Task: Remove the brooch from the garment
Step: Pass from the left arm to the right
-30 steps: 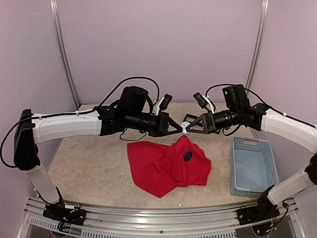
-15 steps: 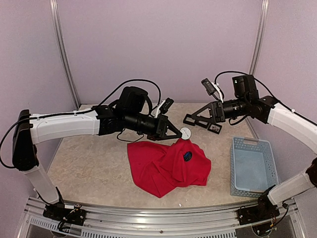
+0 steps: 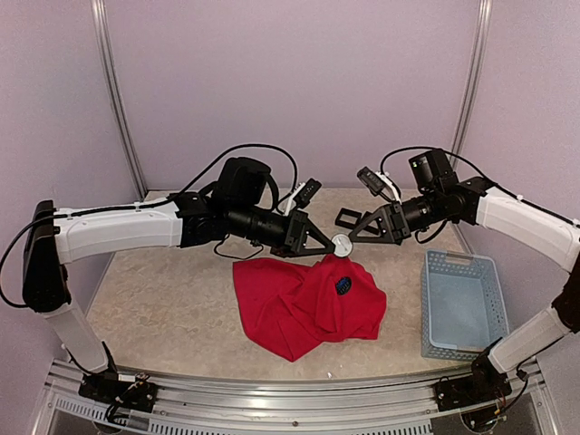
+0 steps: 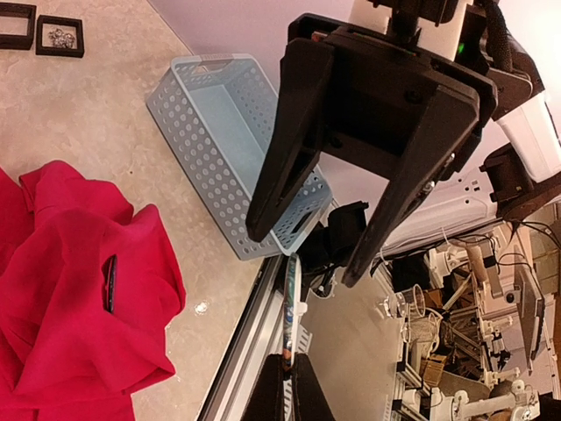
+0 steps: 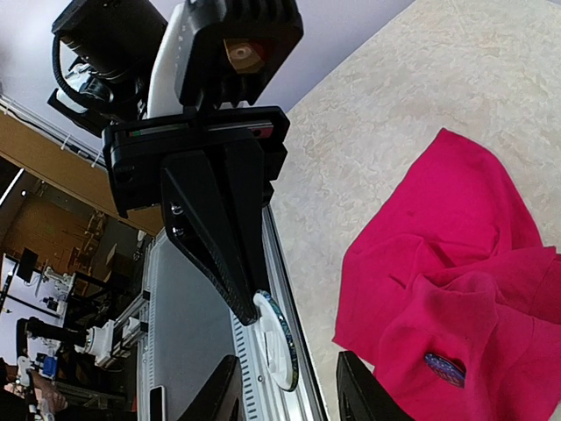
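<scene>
Roughly mid-scene, two robot arms meet tip to tip above a crumpled red garment lying on the tabletop. The left end effector is closed on the edge of a small round white disc, which looks like a badge seen from its back. It holds the disc in the air high above a raised fold of the fabric. The right end effector is open. In its wrist view, its two fingers stand either side of the disc with a gap on each side, gripping nothing.

A dark blue brooch sits on the garment below them, near the top of the raised fold. A pale blue basket stands to the right, apart from the cloth, and two small black frames lie further back.

This looks like a handover, and the risks are in its timing. If the left fingers let go before the right ones have closed, the disc would probably drop onto the fabric or roll across the tabletop. The disc is thin, so jaws closing off-centre could tip it or squeeze it out sideways. The fingertips are close together and could knock each other. If the dark blue brooch is pulled later with nothing holding the cloth down, the loose garment would likely lift with it.
</scene>
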### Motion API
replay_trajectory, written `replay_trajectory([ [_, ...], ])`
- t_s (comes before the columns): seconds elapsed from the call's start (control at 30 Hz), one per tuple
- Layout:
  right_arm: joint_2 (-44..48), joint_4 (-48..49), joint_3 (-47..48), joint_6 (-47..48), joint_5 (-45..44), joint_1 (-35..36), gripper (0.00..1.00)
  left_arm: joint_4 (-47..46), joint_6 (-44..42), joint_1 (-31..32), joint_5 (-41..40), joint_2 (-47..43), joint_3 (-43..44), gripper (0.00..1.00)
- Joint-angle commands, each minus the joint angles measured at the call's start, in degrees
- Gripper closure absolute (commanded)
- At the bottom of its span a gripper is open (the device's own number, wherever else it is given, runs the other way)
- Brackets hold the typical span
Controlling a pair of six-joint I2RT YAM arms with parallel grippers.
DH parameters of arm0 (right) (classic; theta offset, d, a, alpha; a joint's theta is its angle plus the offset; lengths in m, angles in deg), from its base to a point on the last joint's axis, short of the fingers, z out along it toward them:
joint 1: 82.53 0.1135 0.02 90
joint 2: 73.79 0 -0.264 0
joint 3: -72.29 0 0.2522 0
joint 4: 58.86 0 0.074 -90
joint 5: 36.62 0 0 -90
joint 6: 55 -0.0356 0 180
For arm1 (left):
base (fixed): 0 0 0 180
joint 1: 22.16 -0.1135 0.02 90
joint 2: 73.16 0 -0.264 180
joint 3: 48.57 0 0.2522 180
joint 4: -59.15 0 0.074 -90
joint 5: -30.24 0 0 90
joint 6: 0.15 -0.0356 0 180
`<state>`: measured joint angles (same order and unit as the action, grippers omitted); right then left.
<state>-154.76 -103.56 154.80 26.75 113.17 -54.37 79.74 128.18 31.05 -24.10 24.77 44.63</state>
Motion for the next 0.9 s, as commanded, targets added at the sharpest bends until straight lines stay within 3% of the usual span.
replay_trajectory([
  [0.0,-0.81,-2.13,1.01,1.14,2.88,-0.04,0.67,-0.5,-1.41,0.49,0.9,0.07,1.72,1.0],
  [0.17,-1.29,-1.99,0.79,1.06,4.29,-0.11,0.75,-0.5,-1.5,0.48,0.92,0.1,1.77,1.0],
  [0.4,-1.97,-2.02,-0.02,1.21,4.73,-0.1,0.77,-0.47,-1.68,0.57,1.07,0.2,1.9,1.0],
  [0.73,-3.38,-1.6,0.31,1.04,5.84,0.03,0.87,-0.24,-1.85,0.45,1.26,0.58,2.56,1.0],
  [0.87,-3.17,-1.2,0.47,1.04,5.65,0.05,0.97,0.0,-1.83,0.4,1.35,0.81,2.73,1.0],
])
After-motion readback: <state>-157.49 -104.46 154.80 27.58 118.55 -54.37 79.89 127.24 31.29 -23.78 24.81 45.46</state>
